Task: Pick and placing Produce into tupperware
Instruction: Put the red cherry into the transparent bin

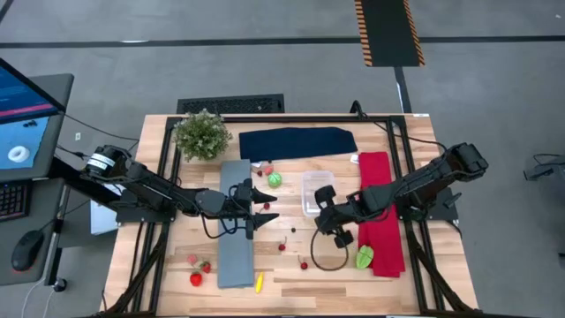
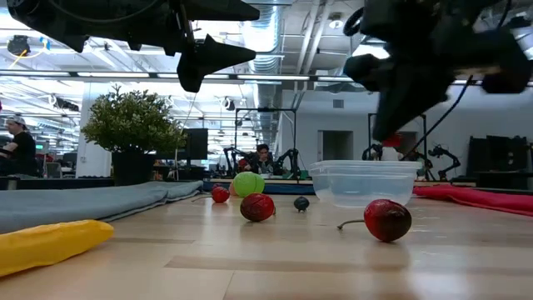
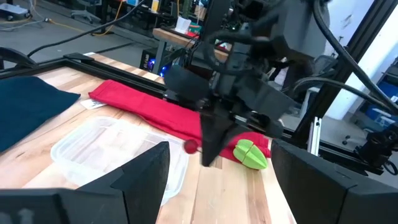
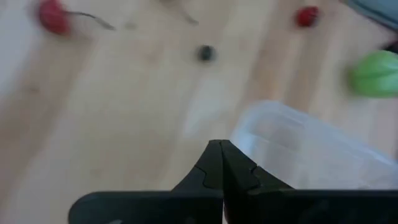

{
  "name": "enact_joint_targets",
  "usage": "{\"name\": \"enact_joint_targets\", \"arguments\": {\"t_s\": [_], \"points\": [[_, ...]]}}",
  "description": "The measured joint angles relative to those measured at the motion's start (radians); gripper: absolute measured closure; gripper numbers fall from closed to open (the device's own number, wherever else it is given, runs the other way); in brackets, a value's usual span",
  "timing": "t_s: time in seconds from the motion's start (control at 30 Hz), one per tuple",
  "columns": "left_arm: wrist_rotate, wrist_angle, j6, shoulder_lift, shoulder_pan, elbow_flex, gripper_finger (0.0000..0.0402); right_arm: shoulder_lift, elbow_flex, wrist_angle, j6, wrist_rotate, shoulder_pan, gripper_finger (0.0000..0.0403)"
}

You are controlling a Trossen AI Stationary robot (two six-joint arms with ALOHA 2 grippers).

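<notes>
The clear tupperware (image 1: 315, 193) stands on the wooden table right of centre, nothing in it that I can see. Produce lies loose: a green ball (image 1: 274, 179), cherries (image 1: 282, 246) (image 1: 303, 263), strawberries (image 1: 196, 279), a yellow piece (image 1: 259, 283), and a lime-green piece (image 1: 365, 257) on the red cloth. My right gripper (image 1: 325, 221) (image 4: 221, 149) is shut, slanting down above the tub's near edge. My left gripper (image 1: 265, 205) hangs open and level left of the tub, nothing between its fingers. My right gripper is shut, its fingertips (image 3: 208, 158) raised clear of the table. A small red piece (image 3: 191, 146) shows right beside them in the left wrist view. I cannot tell whether the fingers touch it; the right wrist view shows nothing between them.
A potted plant (image 1: 202, 134) and a navy cloth (image 1: 297, 141) lie at the far edge. A grey cloth (image 1: 235, 230) runs under my left arm. The red cloth (image 1: 381, 203) lies under my right arm. A black cable loop (image 1: 331, 258) hangs from my right gripper near the lime-green piece.
</notes>
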State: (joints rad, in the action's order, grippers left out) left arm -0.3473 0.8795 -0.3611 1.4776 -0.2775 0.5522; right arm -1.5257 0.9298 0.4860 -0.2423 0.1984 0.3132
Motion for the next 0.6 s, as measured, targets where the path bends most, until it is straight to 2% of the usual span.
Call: {"name": "enact_joint_targets", "arguments": {"t_s": [0.2,0.5,0.6], "points": [[0.0,0.0,0.0,0.0,0.0,0.0,0.0132,0.0,0.0,-0.022,-0.02,0.007,-0.139,0.0383],[0.0,0.001,0.0,0.0,-0.013,0.0,0.0132,0.001,0.0,-0.063,-0.02,-0.195,-0.358,0.0393],[0.0,0.001,0.0,0.0,-0.02,0.0,0.0132,0.002,-0.011,-0.066,-0.007,-0.206,-0.392,0.0383]]}}
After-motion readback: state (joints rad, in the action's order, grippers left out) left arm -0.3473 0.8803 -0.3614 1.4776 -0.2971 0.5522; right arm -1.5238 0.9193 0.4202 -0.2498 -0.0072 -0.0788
